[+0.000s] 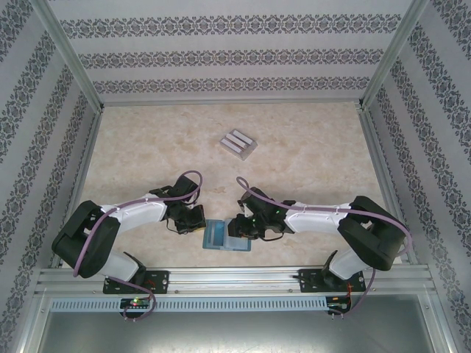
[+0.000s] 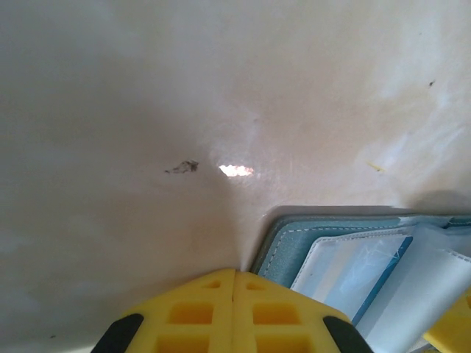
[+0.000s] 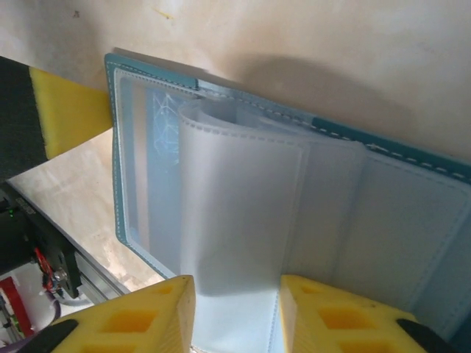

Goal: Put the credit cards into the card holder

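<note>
Flanking the unfolded card holder (image 1: 221,234), the left pincer (image 2: 234,276) is closed, the right pincer (image 3: 235,283) parted.

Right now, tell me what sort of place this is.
Probably an enclosed robot test cell: a beige marbled tabletop walled by patterned grey-striped wallpaper panels, with two white-and-black arms bolted to a silver aluminium rail along its near edge.

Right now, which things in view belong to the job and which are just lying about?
Job: cards, card holder, left tool, right tool.
Lying about: dark smudge, patterned walls, metal rail.
</note>
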